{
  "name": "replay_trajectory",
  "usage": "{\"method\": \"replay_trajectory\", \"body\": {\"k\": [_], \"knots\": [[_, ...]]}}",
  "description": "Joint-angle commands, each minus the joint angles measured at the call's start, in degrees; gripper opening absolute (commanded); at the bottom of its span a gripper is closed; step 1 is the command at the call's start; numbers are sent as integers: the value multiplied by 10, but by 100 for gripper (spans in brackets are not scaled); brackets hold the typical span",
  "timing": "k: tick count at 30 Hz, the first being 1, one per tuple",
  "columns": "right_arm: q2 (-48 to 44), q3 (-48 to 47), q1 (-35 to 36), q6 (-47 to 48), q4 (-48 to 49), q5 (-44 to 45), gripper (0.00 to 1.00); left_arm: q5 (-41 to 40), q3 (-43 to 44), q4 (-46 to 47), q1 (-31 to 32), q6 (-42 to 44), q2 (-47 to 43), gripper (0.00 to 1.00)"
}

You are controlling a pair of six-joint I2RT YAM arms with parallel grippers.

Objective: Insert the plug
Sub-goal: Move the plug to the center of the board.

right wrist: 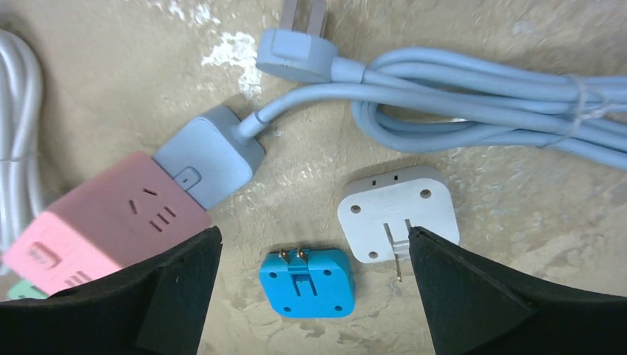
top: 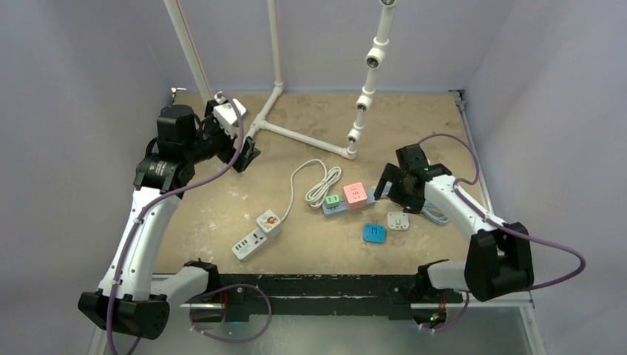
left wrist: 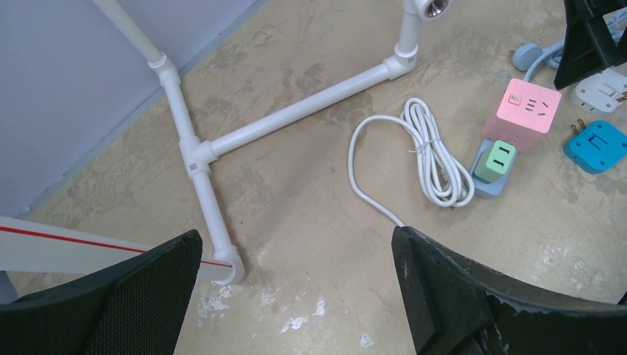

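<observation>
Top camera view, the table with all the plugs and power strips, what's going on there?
Two robot arms are set up to plug something in, but nothing is held yet. The right gripper hangs open over a blue adapter plug and a white adapter plug, both lying flat near the pink socket cube. The left gripper is open too, off by the white pipe frame.

Even, soft light; faint shadows, sharp focus.
</observation>
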State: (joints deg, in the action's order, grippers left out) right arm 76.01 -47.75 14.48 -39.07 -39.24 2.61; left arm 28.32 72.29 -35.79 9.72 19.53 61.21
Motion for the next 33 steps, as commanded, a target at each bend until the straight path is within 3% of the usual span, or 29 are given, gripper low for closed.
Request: {"method": "replay_trajectory", "body": {"k": [1,8,17,33], "knots": [[-6,-51,1,-9,-58,66,99,4,22,4,-4,-5,-8,99],[35,-12,0,-44,-64,59,99,3,17,4,-4,-5,-15,99],[59,-2,-21,-94,-101,125,99,3,20,-5,-4,8,-23,99],[23,87,-31,-181,35,105,99,0,20,-17,-4,20,-24,99]]}}
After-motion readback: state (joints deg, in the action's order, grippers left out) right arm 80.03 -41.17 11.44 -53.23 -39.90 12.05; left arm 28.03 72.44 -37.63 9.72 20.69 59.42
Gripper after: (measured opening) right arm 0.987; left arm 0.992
